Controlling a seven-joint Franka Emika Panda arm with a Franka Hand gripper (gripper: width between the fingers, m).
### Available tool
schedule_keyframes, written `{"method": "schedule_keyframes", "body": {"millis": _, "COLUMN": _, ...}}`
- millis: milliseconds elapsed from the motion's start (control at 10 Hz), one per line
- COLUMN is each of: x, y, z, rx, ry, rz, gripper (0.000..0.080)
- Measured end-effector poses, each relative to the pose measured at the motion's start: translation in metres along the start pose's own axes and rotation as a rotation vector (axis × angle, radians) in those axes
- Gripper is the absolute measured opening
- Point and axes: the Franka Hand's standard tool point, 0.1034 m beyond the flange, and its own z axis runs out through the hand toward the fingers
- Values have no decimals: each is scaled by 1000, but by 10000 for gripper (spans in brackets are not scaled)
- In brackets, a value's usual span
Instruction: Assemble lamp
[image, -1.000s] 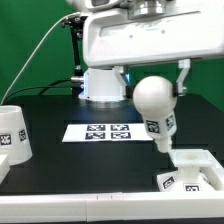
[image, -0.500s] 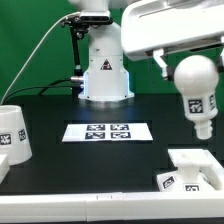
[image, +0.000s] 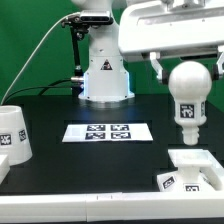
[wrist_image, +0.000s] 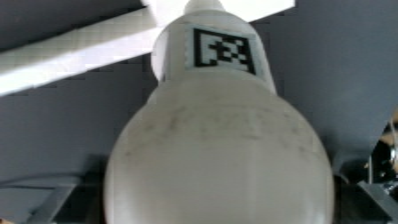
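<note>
White bulb (image: 190, 100), neck down, head clamped between the fingers (image: 158, 67); gripper (image: 188, 72) points down, apparently just over the base (image: 196, 166).

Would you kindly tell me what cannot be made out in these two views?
Exterior view: the shade is cut off by that view's left edge, and the base by its right edge.
Wrist view: the bulb fills the middle of the picture, hiding whatever lies beyond it.
</note>
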Motion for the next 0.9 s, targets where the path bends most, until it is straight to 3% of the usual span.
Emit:
{"method": "schedule_keyframes", "body": {"millis": 200, "x": -6, "y": -1, "z": -5, "rx": -3, "ry": 38, "rz": -114, "gripper": 567}}
{"method": "schedule_keyframes", "body": {"millis": 300, "x": -16, "y": 7, "z": -1, "rx": -13, "ry": 39, "rz": -127, "gripper": 567}}
{"method": "schedule_keyframes", "body": {"millis": 600, "x": -16, "y": 2, "z": 0, "rx": -10, "ry": 33, "rz": -126, "gripper": 567}}
{"method": "schedule_keyframes", "body": {"millis": 900, "x": -43, "y": -32, "z": 5, "rx": 4, "ry": 19, "rz": -158, "gripper": 567}}
